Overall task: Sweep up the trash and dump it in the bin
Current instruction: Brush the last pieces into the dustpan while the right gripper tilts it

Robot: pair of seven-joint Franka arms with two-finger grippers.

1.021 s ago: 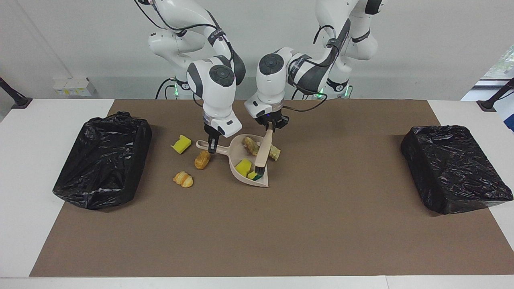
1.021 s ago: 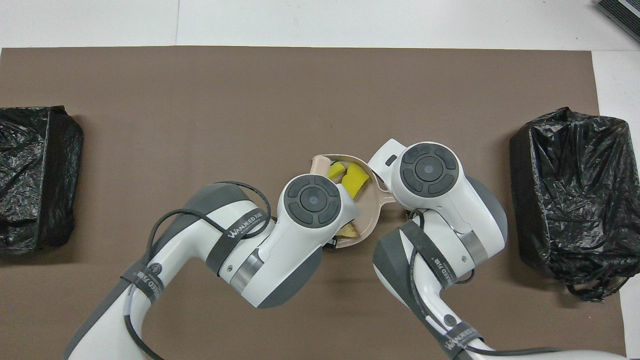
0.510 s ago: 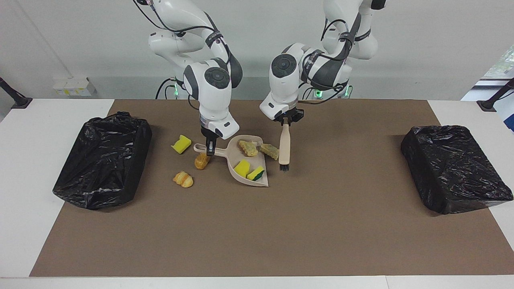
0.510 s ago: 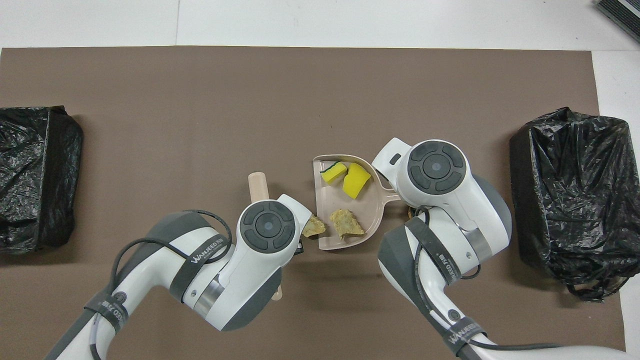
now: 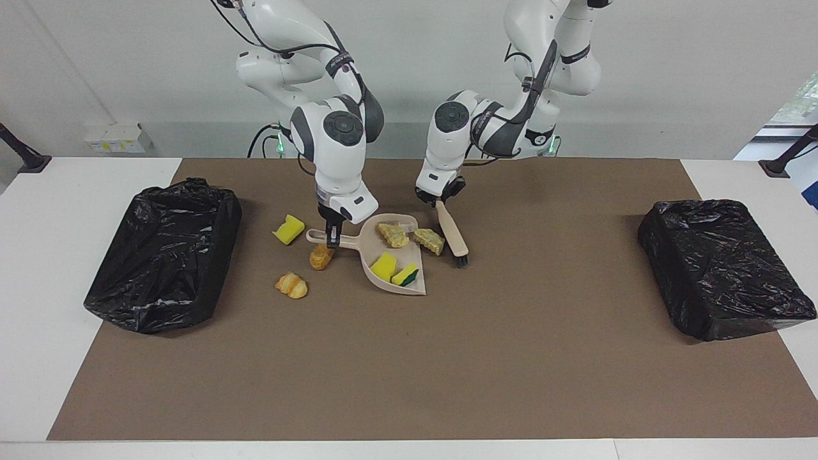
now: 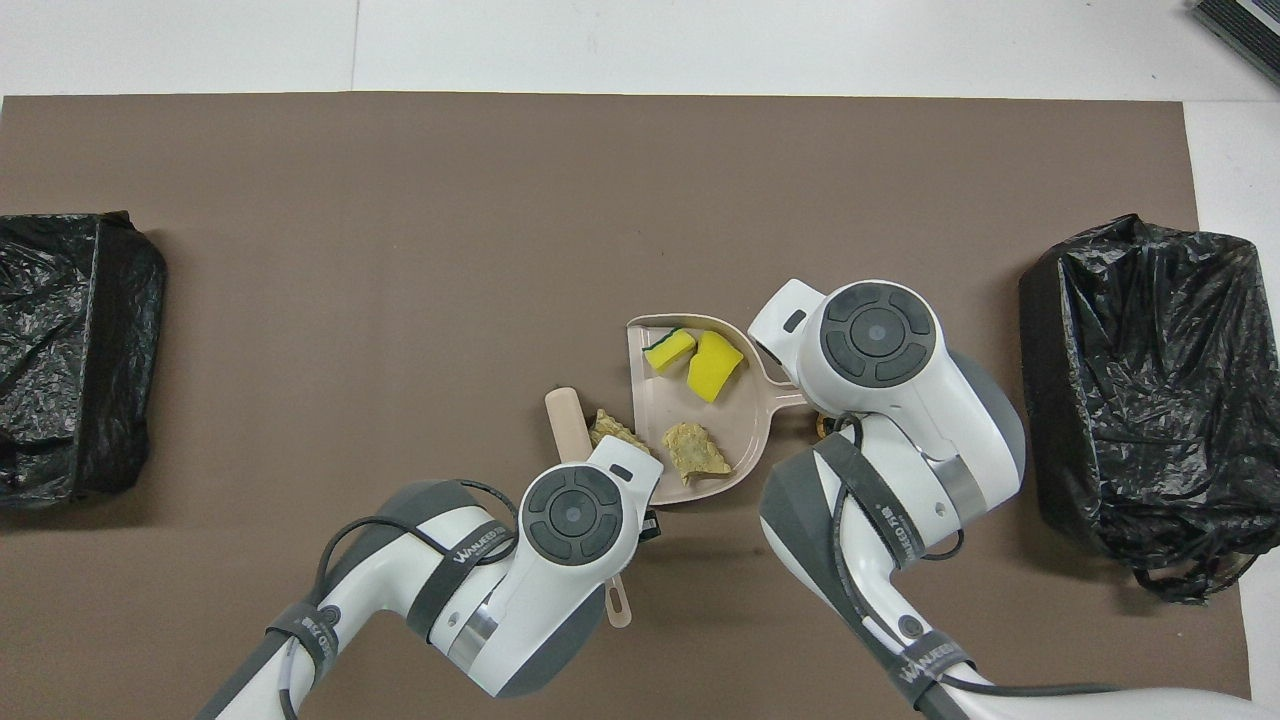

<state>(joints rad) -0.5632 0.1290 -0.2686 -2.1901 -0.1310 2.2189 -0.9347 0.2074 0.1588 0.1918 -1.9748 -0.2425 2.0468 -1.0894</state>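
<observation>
The right gripper [image 5: 331,241] clamped the dustpan [image 5: 390,255] handle; the left gripper [image 5: 439,202] gripped the tilted brush [image 5: 452,235]. Three trash [image 5: 384,266] bits lay inside the pan, one beside its rim (by the bristles), three near the handle.

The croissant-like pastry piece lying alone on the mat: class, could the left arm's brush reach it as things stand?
Probably not directly: the dustpan and the right gripper on its handle stand between the brush and that pastry piece.
</observation>
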